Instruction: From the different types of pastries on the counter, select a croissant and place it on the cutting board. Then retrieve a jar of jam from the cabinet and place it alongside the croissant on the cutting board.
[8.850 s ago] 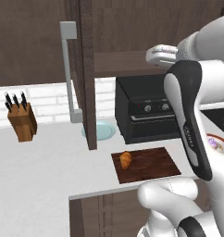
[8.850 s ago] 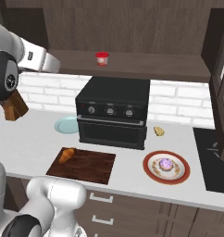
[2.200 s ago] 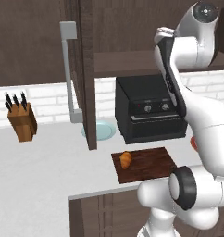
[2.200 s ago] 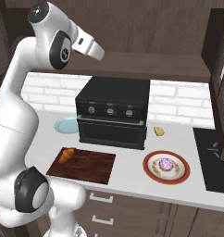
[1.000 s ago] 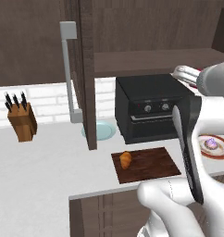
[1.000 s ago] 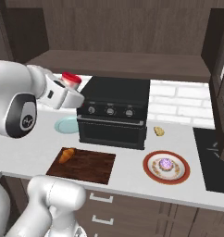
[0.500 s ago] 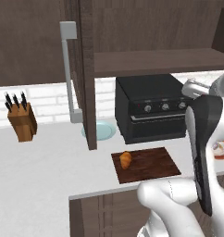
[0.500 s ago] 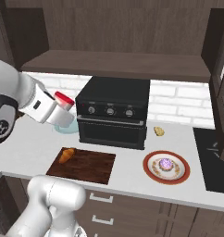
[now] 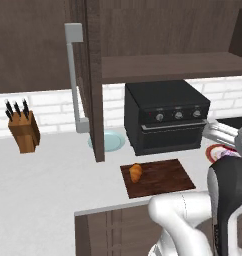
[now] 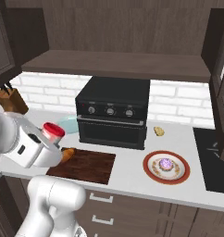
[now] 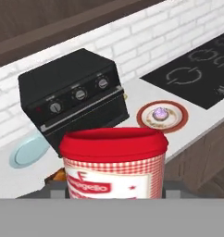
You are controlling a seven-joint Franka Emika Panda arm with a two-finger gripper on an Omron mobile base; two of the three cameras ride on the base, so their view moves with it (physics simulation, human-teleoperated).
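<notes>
— How is the jar (image 11: 114, 163) held?
— It is clamped in the gripper (image 10: 52, 139), lower centre of the hand view, upright, red lid uppermost.
— And the croissant (image 9: 136, 172)?
— It is laid on the cutting board (image 9: 163, 178), left end, long axis running front to back.

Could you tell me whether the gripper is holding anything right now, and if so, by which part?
Yes: the gripper holds the jar of jam. The hold is on the jar's body below the red lid; the fingertips themselves are hidden, so the exact contact spot cannot be told.
</notes>
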